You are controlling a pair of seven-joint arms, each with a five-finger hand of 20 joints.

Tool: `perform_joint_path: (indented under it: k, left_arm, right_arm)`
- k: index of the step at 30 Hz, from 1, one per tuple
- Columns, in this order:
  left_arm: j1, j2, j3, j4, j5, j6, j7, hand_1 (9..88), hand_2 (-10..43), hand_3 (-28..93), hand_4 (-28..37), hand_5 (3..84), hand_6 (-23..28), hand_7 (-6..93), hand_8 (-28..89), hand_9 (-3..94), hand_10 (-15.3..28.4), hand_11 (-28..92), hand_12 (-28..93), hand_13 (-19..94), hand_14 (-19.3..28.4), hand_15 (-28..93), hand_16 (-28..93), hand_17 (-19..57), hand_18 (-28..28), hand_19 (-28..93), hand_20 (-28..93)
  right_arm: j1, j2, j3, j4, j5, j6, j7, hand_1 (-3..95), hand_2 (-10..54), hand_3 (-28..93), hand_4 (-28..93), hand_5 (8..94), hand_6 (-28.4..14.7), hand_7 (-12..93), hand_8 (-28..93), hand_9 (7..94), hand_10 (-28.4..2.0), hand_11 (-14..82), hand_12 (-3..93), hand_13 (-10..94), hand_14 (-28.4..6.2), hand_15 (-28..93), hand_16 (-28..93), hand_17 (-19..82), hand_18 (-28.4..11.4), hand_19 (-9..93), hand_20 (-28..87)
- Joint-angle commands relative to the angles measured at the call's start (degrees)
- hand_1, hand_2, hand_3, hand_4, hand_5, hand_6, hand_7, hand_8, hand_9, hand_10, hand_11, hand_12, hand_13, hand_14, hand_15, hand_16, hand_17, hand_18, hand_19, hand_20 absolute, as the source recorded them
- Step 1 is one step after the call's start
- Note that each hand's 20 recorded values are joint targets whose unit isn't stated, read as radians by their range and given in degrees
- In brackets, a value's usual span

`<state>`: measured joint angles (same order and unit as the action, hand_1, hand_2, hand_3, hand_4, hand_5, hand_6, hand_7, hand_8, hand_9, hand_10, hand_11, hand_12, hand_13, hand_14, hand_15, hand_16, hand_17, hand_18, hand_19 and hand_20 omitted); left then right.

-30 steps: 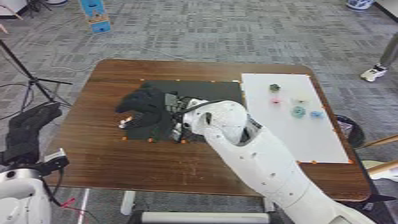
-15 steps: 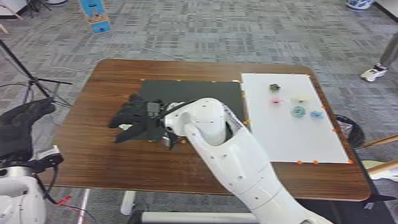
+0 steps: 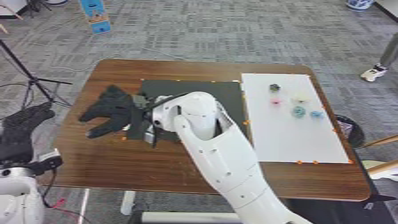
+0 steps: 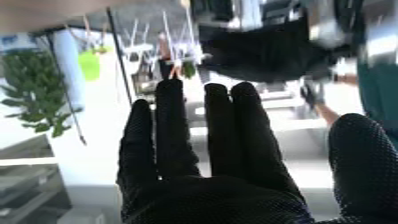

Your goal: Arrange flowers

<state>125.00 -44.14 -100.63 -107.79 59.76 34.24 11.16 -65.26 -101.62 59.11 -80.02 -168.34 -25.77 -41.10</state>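
Right hand has moved left, fingers well apart from flowers

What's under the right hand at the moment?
The brown table shows around the right hand, with the black mat beside it. Whatever lies directly beneath is covered, so I can't tell.

Sm. dk flower, pink one, pale-yel. one, teal one, lt-blue one, grouped on white sheet twd far end
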Motion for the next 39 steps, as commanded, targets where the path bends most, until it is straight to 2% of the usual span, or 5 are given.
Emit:
perform_joint_path:
  k: [1,18,30,34,39]
  left_arm:
    - [-4.48,0.57,3.53,0.03,1.08,1.49,-2.36,49.5,20.5,67,-22.3,47.2,1.2,21.8,-11,51.3,11.6,21,10,38,10.6,12,-3,12.4,5.7,4,18]
    - [-3.61,-0.53,3.47,-0.62,-3.54,-0.53,2.32,42.0,20.4,71,-22.2,48.6,0.9,21.4,-11,51.6,11.8,21,10,39,10.7,12,-3,12.2,5.3,4,19]
    - [1.93,-3.27,-0.59,-2.47,-4.65,-0.38,3.97,30.4,11.5,73,-24.7,44.1,0.6,19.0,-11,47.6,11.6,19,9,37,12.0,12,-3,11.0,7.5,7,18]
    - [2.23,-3.62,-0.15,-1.68,-6.35,0.25,5.31,29.7,15.0,73,-27.1,45.3,1.6,17.4,-10,48.2,12.4,19,9,38,11.0,11,-4,13.0,5.7,6,17]
    - [-2.90,-3.47,4.89,0.94,-9.15,-0.48,6.57,29.9,17.4,73,-28.1,45.8,2.4,17.0,-10,49.1,12.8,19,9,38,10.5,11,-4,14.4,4.8,4,17]
  right_arm:
    - [-0.13,-3.57,0.41,1.10,-33.06,-3.20,-4.73,10.6,23.6,62,-20,38.5,-4.3,13,-11,37.9,-7.9,3.7,6.3,17,-21.1,60,34,-3,-16.6,54,50]
    - [-1.61,-5.38,5.14,4.93,-31.19,-6.88,-3.52,11.5,23.0,63,-20,38.4,-4.8,13,-11,40.2,-9.8,4.4,7.8,25,-20.7,61,30,2,-18.7,54,52]
    - [-1.14,23.52,-3.70,-19.73,28.88,-4.46,22.35,11.9,21.0,61,-20,32.1,-3.0,17,-12,43.7,-11.7,5.3,11.7,29,-18.3,34,28,2,-18.2,48,44]
    - [-4.48,27.23,1.81,-25.85,41.35,-2.92,27.17,12.8,20.2,61,-20,34.0,-3.0,17,-12,43.6,-12.0,5.2,11.8,29,-18.2,31,29,2,-18.2,47,43]
    - [-12.76,31.97,9.22,-32.30,51.49,8.25,32.48,13.7,19.5,60,-19,38.0,-3.2,17,-12,46.3,-12.7,6.1,12.1,33,-18.2,30,29,4,-18.9,47,42]
